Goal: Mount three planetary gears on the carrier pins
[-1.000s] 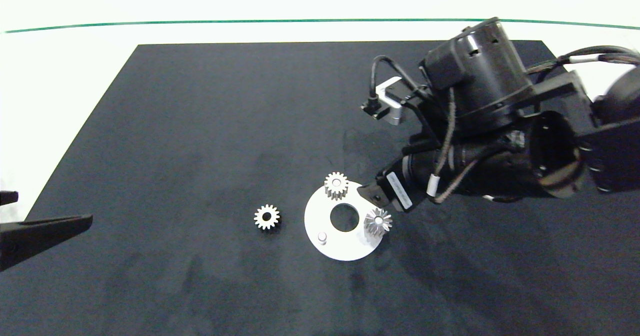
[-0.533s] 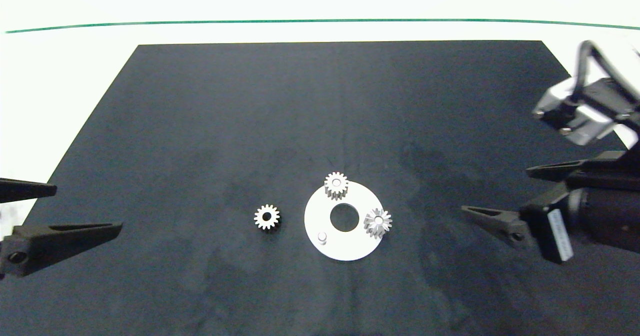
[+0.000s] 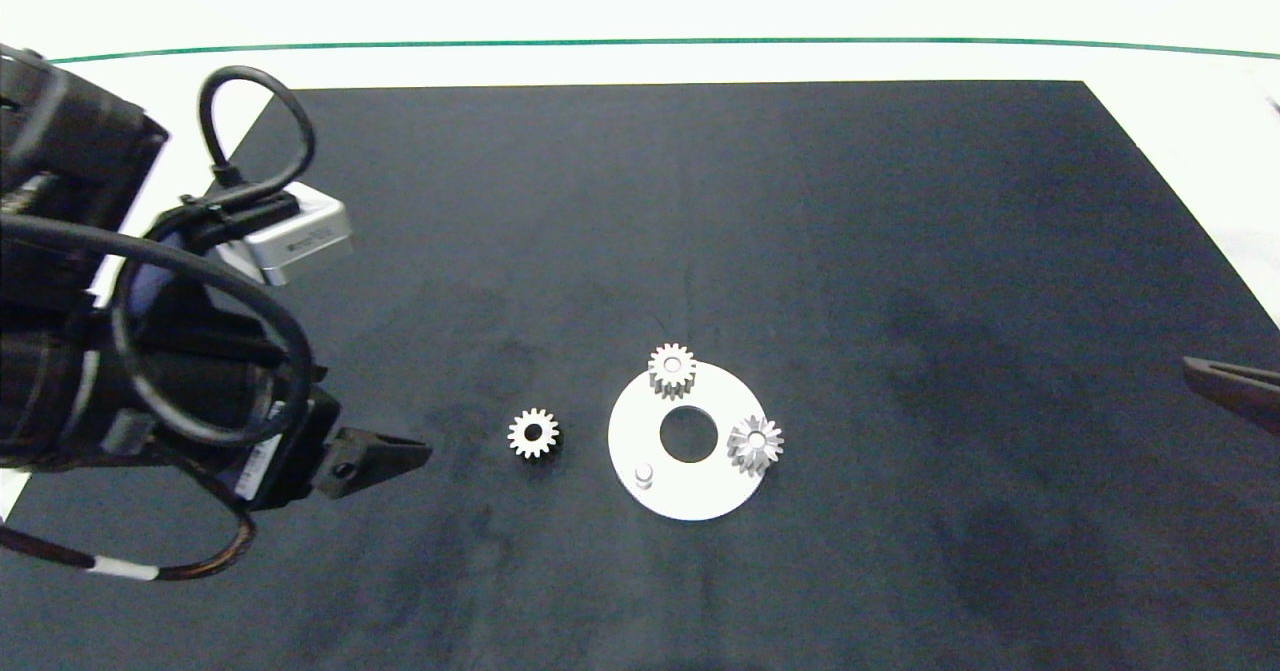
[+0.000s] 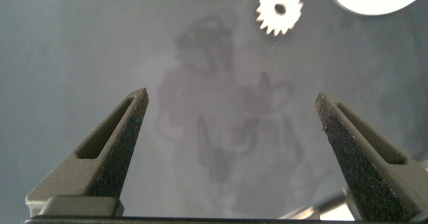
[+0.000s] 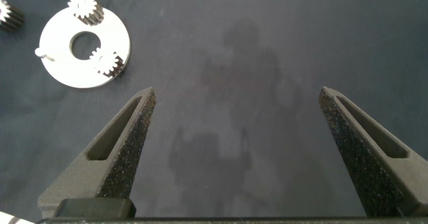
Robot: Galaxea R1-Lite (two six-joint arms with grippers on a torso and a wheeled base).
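Observation:
A white carrier disc (image 3: pixel 690 496) lies on the black mat. Two planetary gears sit on its carrier pins, one at the far rim (image 3: pixel 672 367) and one at the right rim (image 3: pixel 756 443). A third pin (image 3: pixel 645 473) stands bare at the near left. One loose gear (image 3: pixel 533 433) lies flat on the mat just left of the disc. My left gripper (image 4: pixel 232 97) is open and empty, its fingertip (image 3: pixel 400 448) a short way left of the loose gear (image 4: pixel 279 9). My right gripper (image 5: pixel 237 91) is open and empty, far right of the disc (image 5: pixel 60 67).
The black mat (image 3: pixel 640 201) covers most of the white table, with a green line (image 3: pixel 640 41) along the far side. The left arm's bulk and cables (image 3: pixel 150 351) fill the mat's left edge. Only a fingertip (image 3: pixel 1230 381) of the right arm shows at the right edge.
The right arm pulled back from the disc to the right edge, leaving the second gear on its pin. The left arm swung in toward the loose gear.

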